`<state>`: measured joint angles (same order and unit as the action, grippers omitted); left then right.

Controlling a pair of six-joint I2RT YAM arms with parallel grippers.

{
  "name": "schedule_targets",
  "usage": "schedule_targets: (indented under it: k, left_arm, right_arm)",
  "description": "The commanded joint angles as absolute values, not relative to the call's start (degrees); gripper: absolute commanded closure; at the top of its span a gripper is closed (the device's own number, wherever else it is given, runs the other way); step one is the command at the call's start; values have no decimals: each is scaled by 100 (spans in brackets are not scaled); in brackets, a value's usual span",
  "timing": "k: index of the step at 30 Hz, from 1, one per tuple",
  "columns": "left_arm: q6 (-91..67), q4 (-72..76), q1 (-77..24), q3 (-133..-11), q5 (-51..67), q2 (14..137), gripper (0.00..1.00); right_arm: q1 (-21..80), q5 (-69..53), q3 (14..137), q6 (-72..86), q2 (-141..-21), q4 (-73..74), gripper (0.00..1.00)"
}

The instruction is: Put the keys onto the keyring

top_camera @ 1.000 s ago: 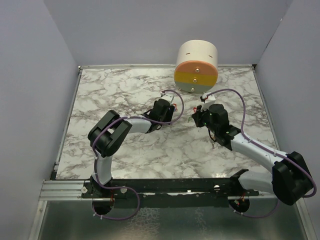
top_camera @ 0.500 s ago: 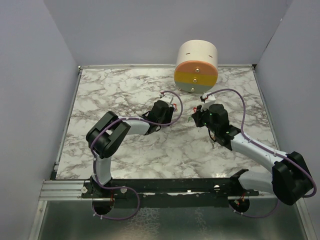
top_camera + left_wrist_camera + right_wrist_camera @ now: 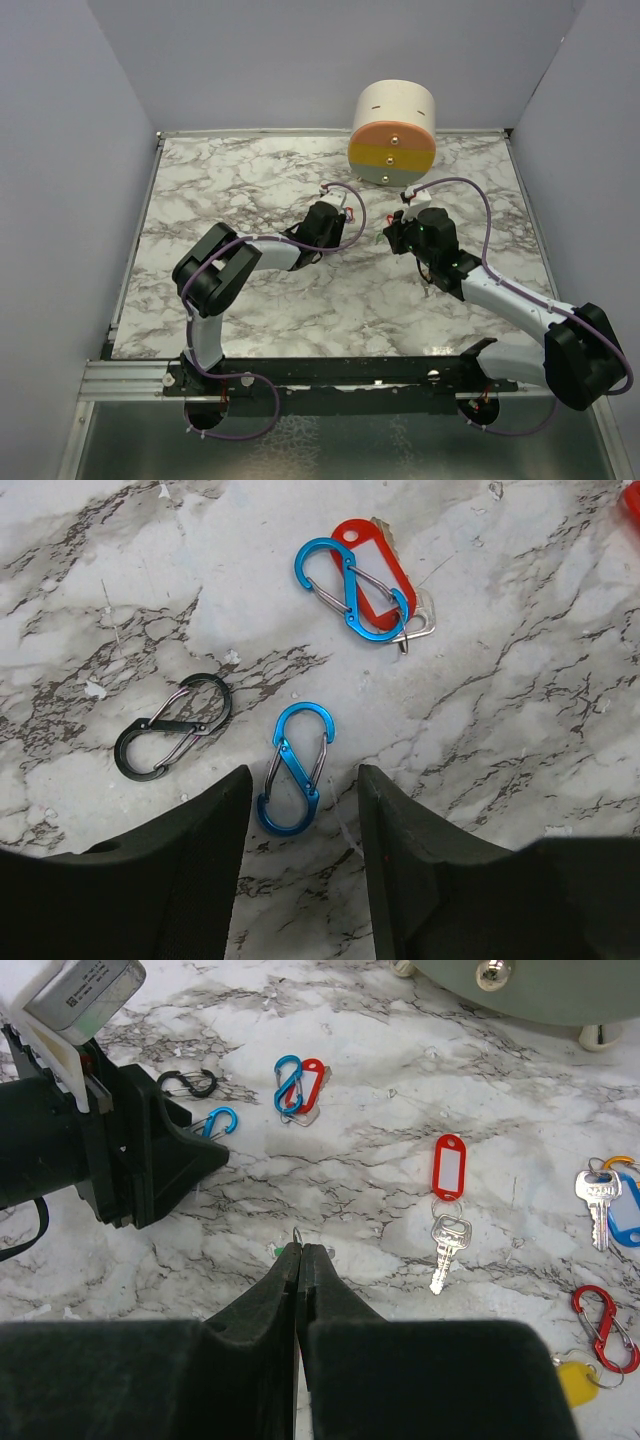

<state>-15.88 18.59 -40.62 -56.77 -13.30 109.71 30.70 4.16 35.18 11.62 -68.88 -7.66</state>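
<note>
Your left gripper has its fingers spread wide apart, holding nothing. A small blue clip lies flat on the marble table, right between the two tips. You cannot tell if it touches them. A black clip lies just to its left. In the upper middle of that view a second blue clip lies across a red tag. A small key peeks out at its lower right, well apart from the fingers.

Your right gripper has its fingers squeezed tight together, low in the middle of its view. A thin bit of wire pokes out at the tips, and you cannot tell what it is. Right of the tips, near but not touching, lies a silver key joined to a second red tag. At the far right edge lies a far key beside a blue tag, with a red clip below.
</note>
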Motion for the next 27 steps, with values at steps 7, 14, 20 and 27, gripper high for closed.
schedule_targets:
  k: [7,14,20,27]
  left_arm:
    - [-1459,1521,-4087,-5746,-1766,11164,55]
    - [-1450,1529,-4087,-5769,-1758,11273,59]
    - [-1459,1530,-4087,-5778,-1755,11322,62]
    - [-1537,1520,-4094,-5691,-1706,11238,95]
  right_arm:
    - [3094,448,3521,1068,-6821,-940,99]
    - [3096,447,3522,1076,-6837,-951,99]
    - [3094,457,3517,1079,-6821,-941,99]
    - [3094,457,3513,1072,-6814,-940,99]
